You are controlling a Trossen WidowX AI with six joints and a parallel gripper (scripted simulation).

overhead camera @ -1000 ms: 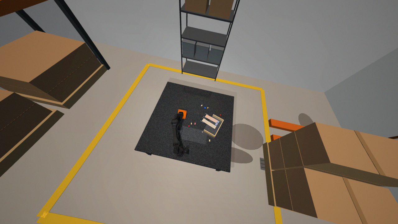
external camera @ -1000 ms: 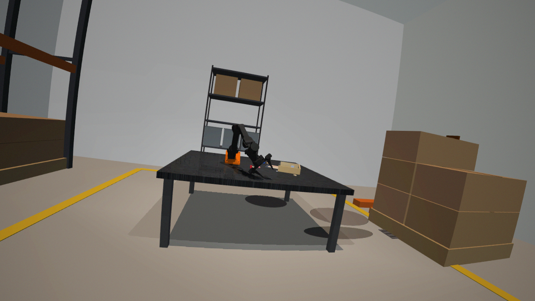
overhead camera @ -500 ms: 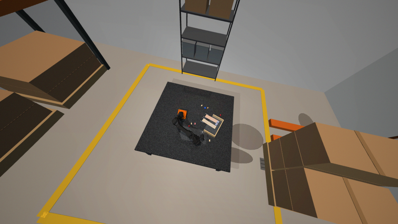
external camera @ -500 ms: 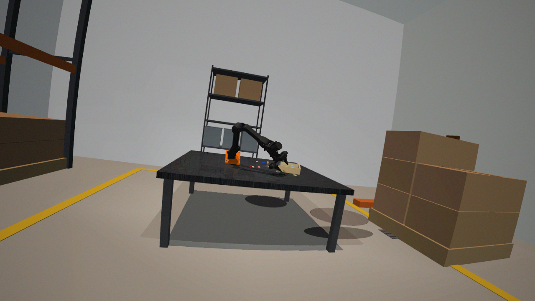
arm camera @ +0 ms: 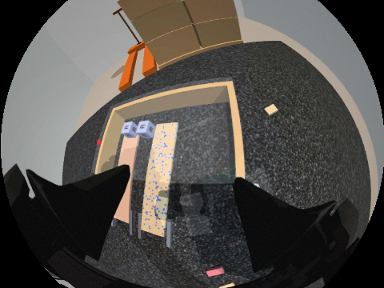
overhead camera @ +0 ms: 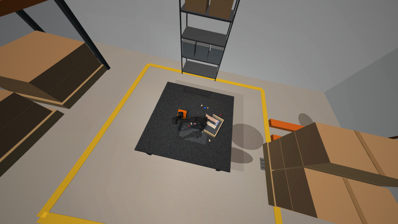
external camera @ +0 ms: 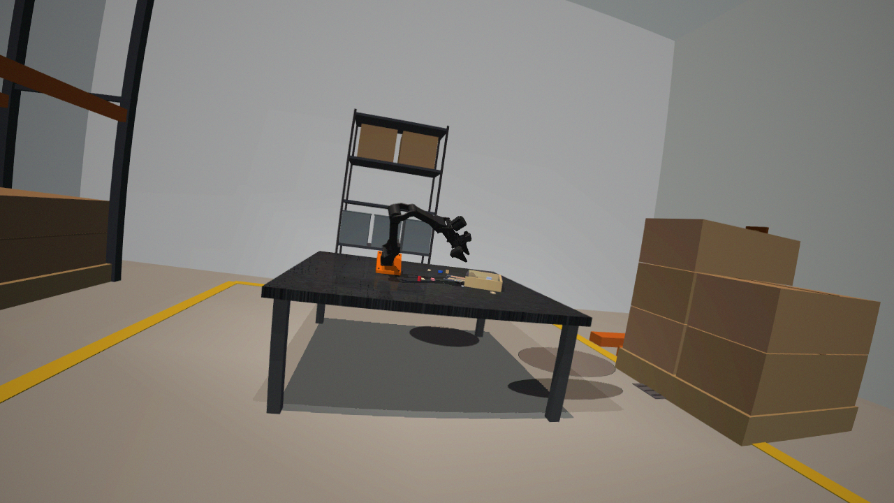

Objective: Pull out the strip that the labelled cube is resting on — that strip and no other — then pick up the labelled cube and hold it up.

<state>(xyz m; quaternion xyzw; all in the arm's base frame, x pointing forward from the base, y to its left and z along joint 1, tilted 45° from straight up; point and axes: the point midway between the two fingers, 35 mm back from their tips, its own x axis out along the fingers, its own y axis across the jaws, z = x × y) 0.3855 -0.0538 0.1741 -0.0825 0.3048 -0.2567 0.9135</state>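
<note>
My gripper (overhead camera: 206, 122) (external camera: 467, 249) (arm camera: 182, 178) is open and empty, above the near side of a wooden-walled tray (overhead camera: 219, 128) (external camera: 481, 283) (arm camera: 238, 140). A plain peach strip (overhead camera: 212, 118) (arm camera: 128, 154) and a cream strip with blue dots (overhead camera: 211, 125) (arm camera: 163, 152) run side by side, their near ends outside the tray. Two pale blue cubes marked R stand at their far ends. The left cube (arm camera: 128, 129) is at the peach strip's end; the right cube (arm camera: 145, 129) is between the strips' ends. What supports the right cube is unclear. My left finger partly hides the peach strip.
Small items lie on the dark table (overhead camera: 172, 144) (arm camera: 300, 140): a cream block (overhead camera: 209, 140) (arm camera: 270, 109), a pink block (arm camera: 215, 271), a red item (overhead camera: 220, 114) (arm camera: 98, 142) and a blue item (overhead camera: 205, 107). Grey rails (arm camera: 169, 236) flank the near strip ends.
</note>
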